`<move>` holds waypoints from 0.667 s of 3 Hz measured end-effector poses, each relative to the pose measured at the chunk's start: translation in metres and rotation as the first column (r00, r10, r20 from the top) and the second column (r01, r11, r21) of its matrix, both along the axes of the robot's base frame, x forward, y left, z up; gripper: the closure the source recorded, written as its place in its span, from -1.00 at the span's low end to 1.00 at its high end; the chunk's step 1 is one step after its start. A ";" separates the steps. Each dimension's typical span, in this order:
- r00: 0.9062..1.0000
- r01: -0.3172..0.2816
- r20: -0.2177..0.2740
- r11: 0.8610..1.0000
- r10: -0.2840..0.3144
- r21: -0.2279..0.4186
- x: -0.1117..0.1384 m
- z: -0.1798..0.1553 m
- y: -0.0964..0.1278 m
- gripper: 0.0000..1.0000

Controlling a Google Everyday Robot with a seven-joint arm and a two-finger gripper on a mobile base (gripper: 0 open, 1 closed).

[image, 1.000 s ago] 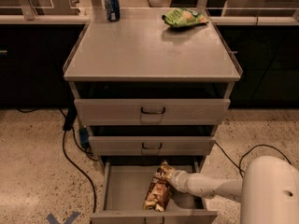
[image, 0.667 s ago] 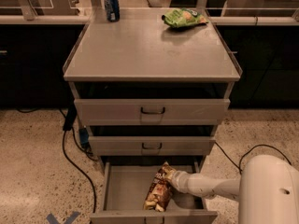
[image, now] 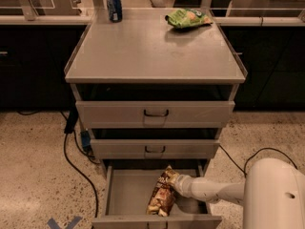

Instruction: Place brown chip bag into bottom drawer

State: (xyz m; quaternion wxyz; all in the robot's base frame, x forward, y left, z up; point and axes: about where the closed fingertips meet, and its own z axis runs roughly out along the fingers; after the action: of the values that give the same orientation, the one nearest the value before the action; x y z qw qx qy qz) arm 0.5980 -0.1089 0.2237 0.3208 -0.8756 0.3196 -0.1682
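The bottom drawer [image: 125, 194] stands open, holding the brown chip bag [image: 161, 197] right of centre; gripper [image: 174, 181] inside drawer, opening at bag's upper end.

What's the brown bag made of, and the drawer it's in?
The brown chip bag looks like crinkly, shiny foil: creased, with glints. The bottom drawer is probably grey painted metal: flat, matte, thin walls. The claw is at the bag's top, inside the drawer.
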 end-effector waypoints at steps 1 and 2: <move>1.000 0.000 0.000 1.000 0.000 0.000 0.000 0.000 0.000 -0.40; 1.000 0.000 0.000 1.000 0.000 0.000 0.000 0.000 0.000 -0.87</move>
State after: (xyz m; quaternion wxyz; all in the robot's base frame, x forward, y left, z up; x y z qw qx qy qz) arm 0.5980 -0.1088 0.2237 0.3208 -0.8756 0.3196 -0.1681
